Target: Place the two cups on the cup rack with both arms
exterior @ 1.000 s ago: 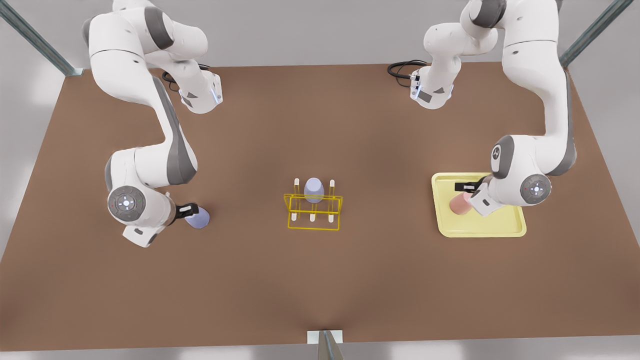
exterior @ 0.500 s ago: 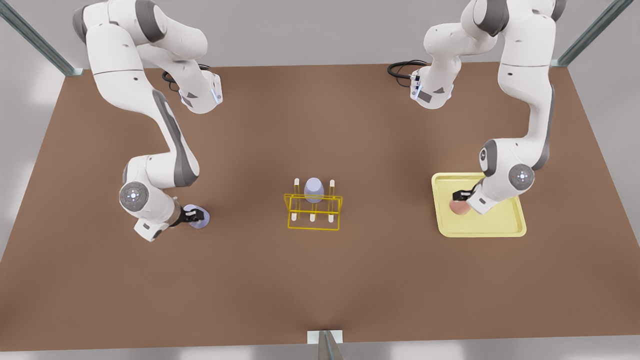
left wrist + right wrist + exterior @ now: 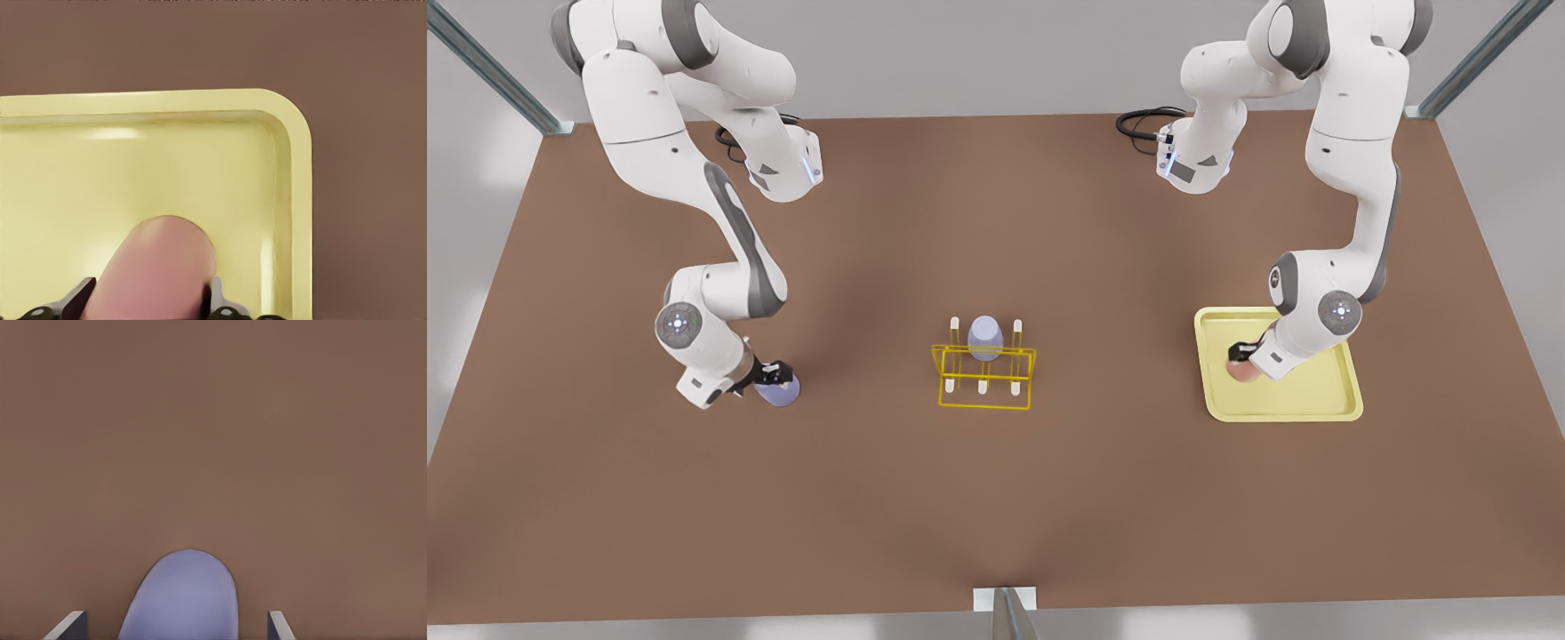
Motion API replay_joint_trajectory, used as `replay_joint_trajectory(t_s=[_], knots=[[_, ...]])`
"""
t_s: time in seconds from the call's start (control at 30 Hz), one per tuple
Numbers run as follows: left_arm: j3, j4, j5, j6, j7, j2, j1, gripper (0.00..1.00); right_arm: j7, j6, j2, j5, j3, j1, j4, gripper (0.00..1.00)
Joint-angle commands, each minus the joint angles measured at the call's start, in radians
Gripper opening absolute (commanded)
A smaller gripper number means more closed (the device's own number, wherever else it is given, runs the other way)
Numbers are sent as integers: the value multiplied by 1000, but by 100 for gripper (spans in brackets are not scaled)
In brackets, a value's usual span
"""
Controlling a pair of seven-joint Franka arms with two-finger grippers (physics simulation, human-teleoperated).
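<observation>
A pale pink cup (image 3: 1240, 370) (image 3: 160, 267) lies on a flat yellow tray (image 3: 1316, 400) (image 3: 200, 153) at the front view's right. My left gripper (image 3: 1241, 352) (image 3: 150, 299) is shut on it, a finger pressed against each side. At the front view's left a lavender cup (image 3: 783, 391) (image 3: 180, 597) rests on the table. My right gripper (image 3: 774, 373) (image 3: 175, 625) straddles it, open, with gaps between fingers and cup. The yellow wire cup rack (image 3: 984, 380) stands at the table's middle, between the two arms.
A second lavender cup (image 3: 984, 338) sits upside down on the rack's middle rear peg. Brown table (image 3: 996, 498) extends all around. Both arm bases and black cables (image 3: 1138, 120) are at the far edge. A metal post (image 3: 1007, 613) stands at the near edge.
Both arms have dropped lower and drawn in. The left gripper settled onto the pink cup and closed on it. The right gripper came down around the lavender cup.
</observation>
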Motion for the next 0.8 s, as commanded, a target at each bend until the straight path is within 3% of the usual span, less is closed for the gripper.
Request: replay_joint_trajectory(t_s=[0.0,0.53,0.7,0.77], knots=[[0,0,-1,17,6,-1,0,81,-25,73,4,2,0,0,-4,100],[0,2,-1,-17,8,-27,6,81,-31,192,41,2,0,0,-90,100],[-32,114,-2,-270,-7,-90,8,81,-31,194,45,1,0,-1,-90,100],[-60,260,-85,-408,-13,-85,-2,81,-31,194,45,0,0,-3,-90,93]])
